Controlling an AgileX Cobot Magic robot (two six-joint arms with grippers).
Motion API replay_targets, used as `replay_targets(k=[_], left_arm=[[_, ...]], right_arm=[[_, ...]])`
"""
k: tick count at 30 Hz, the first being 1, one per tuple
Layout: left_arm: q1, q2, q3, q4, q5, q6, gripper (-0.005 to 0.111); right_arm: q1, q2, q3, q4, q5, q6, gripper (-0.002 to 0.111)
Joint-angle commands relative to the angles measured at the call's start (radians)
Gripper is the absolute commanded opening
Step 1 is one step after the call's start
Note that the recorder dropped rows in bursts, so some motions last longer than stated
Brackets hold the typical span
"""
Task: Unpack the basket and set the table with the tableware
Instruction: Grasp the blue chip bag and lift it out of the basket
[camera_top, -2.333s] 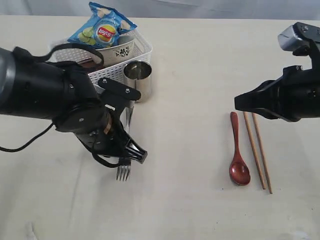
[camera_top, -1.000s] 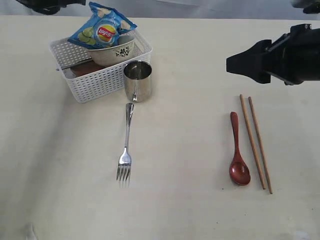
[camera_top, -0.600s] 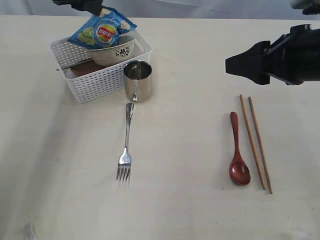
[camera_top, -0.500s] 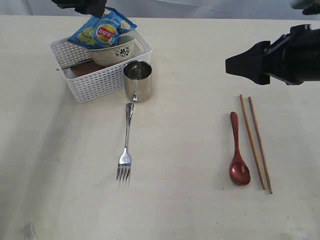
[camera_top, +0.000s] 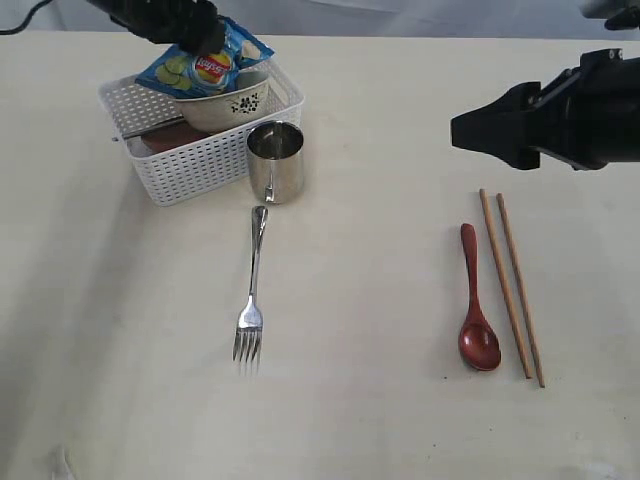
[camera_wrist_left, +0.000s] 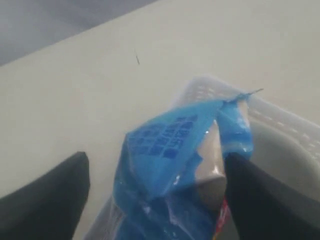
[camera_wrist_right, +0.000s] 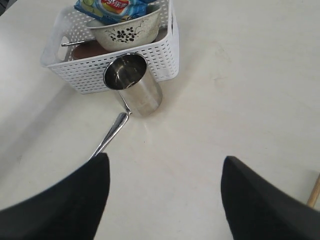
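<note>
The white basket (camera_top: 200, 165) stands at the back left of the table (camera_top: 370, 400) and holds the floral bowl (camera_top: 228, 105), a reddish-brown plate (camera_top: 165, 137) and a silver knife handle (camera_wrist_right: 75, 43). A blue chip bag (camera_top: 205, 65) rests in the bowl. My left gripper (camera_top: 195, 28) is open at the bag's top corner, and the bag (camera_wrist_left: 170, 150) shows between its fingers (camera_wrist_left: 47, 200). The steel cup (camera_top: 276, 160) stands beside the basket, with the fork (camera_top: 252, 290) in front of it. The red spoon (camera_top: 476, 310) and chopsticks (camera_top: 510, 285) lie at the right. My right gripper (camera_top: 465, 130) hovers open and holds nothing.
In the right wrist view the cup (camera_wrist_right: 134, 85), the basket (camera_wrist_right: 150, 62) and the fork's handle (camera_wrist_right: 110, 135) lie beyond my open right gripper (camera_wrist_right: 165, 165). A wide stretch of bare tabletop lies between the fork and the spoon.
My left arm has moved up from the fork to the chip bag. The right arm has moved up and back from the chopsticks, and the tableware on the table has stayed put.
</note>
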Motion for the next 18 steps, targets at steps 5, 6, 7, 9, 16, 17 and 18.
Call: replay_targets(k=[5,6,7,9,16,17,18], left_arm=[[0.004,0.021,-0.004,-0.032,-0.035,-0.009,0.034],[0.004,0.021,-0.004,-0.039,-0.034,-0.009,0.028],[0.004,0.021,-0.004,-0.041,-0.034,-0.009,0.024],[0.004,0.021,-0.004,-0.04,-0.034,-0.011,0.013],[0.004,-0.032,-0.004,-0.04,0.003,-0.023,0.0],[0.004,-0.052,-0.004,-0.04,0.015,-0.023,0.0],[0.004,-0.066,-0.004,-0.04,0.024,-0.023,0.0]], right_arm=[[-0.005,0.0,-0.006,-0.001,0.002,-0.008,0.061],[-0.005,0.0,-0.006,-0.001,0.002,-0.008,0.061],[-0.005,0.0,-0.006,-0.001,0.002,-0.008,0.061],[-0.005,0.0,-0.006,-0.001,0.002,-0.008,0.061],[-0.005,0.0,-0.006,-0.001,0.002,-0.008,0.061],[-0.005,0.0,-0.006,-0.001,0.002,-0.008,0.061],[-0.005,0.0,-0.006,-0.001,0.002,-0.008,0.061]])
